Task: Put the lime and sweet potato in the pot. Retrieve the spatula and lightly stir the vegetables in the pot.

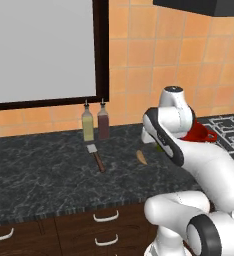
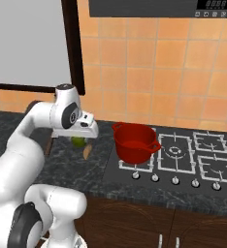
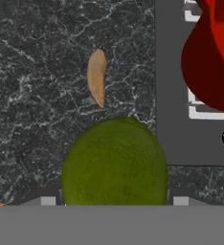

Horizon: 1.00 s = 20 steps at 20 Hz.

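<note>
One dark marble counter [image 1: 39, 165]; orange tile wall [image 2: 149, 72]; hob [image 2: 183, 155] w/ pot [image 2: 134, 142].

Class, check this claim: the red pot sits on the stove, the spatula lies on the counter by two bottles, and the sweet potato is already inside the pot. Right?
Not quite. The sweet potato lies on the counter, outside the pot, as the hand view shows. The rest holds.

One lime is in the gripper; on the dark counter there is one sweet potato [image 3: 96, 76] and one spatula [image 1: 95, 156], with two bottles [image 1: 88, 123] standing side by side at the far edge against the wall. One red pot [image 2: 134, 142] sits on the near left burner of the stove [image 2: 183, 155] to the right. The stove has five burners and five knobs [image 2: 175, 180] along its near edge.
</note>
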Tool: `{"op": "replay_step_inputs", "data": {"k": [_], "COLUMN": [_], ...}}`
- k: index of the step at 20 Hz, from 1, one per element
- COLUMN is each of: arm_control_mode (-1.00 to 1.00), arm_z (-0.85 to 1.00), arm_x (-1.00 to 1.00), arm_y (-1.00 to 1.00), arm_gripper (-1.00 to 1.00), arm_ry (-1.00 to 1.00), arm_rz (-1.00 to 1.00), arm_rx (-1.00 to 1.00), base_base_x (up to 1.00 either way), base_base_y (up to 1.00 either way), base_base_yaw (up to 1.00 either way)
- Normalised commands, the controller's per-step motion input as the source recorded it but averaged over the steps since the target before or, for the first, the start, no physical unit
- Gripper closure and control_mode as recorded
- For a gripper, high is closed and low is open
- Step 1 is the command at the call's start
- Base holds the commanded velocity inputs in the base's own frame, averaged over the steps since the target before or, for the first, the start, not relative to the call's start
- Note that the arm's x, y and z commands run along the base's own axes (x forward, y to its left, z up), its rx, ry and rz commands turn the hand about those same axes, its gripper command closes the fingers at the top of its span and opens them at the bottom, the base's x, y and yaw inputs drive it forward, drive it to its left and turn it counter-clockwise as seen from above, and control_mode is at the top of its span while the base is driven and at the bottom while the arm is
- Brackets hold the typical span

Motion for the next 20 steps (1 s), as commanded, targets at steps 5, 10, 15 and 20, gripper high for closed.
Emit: {"op": "replay_step_inputs", "data": {"k": [5,10,15,20], "arm_control_mode": [-1.0,-1.0,-1.0,-1.0], "arm_z": [0.07,-0.03,-0.06,-0.29], "arm_x": [0.78,0.74,0.64,0.11], "arm_y": [-0.88,-0.99,-0.77,-0.22], "arm_gripper": [1.0,1.0,1.0,1.0], "arm_ry": [0.13,0.03,0.0,-0.04], "arm_rz": [-0.17,-0.17,-0.11,0.0], "arm_rx": [-0.1,-0.03,0.0,0.0], "base_base_x": [0.0,0.0,0.0,0.0], "base_base_y": [0.0,0.0,0.0,0.0], "base_base_yaw": [0.0,0.0,0.0,0.0]}}
